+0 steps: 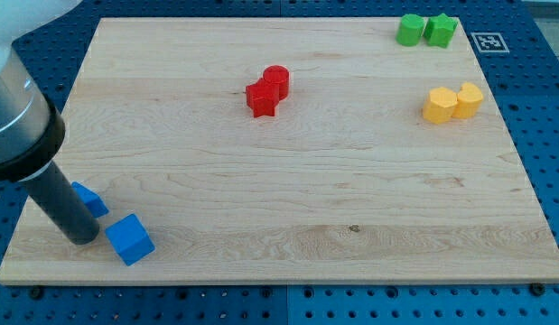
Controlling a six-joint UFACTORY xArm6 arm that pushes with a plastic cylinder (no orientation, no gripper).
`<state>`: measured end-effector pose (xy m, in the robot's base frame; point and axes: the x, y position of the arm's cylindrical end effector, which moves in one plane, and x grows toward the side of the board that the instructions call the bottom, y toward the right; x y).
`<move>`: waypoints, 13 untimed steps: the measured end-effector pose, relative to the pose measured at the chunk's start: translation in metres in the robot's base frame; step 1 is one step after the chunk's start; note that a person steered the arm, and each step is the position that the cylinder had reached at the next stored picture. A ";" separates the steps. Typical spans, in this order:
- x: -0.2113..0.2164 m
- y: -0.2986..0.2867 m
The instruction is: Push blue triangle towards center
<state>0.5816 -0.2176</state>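
Note:
The blue triangle (89, 199) lies near the board's bottom left corner, partly hidden behind my rod. A blue cube (130, 239) sits just to its lower right. My tip (83, 237) rests on the board just below the blue triangle and right beside the blue cube's left side. Whether it touches either block I cannot tell.
Two red blocks (267, 91) sit together above the board's centre. Two yellow blocks (452, 103) are at the right. Two green blocks (426, 30) are at the top right corner. The wooden board (306, 199) lies on a blue pegboard.

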 end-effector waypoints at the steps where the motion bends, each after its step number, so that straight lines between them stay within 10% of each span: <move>1: 0.035 -0.002; 5: -0.010 -0.056; 13: -0.097 0.078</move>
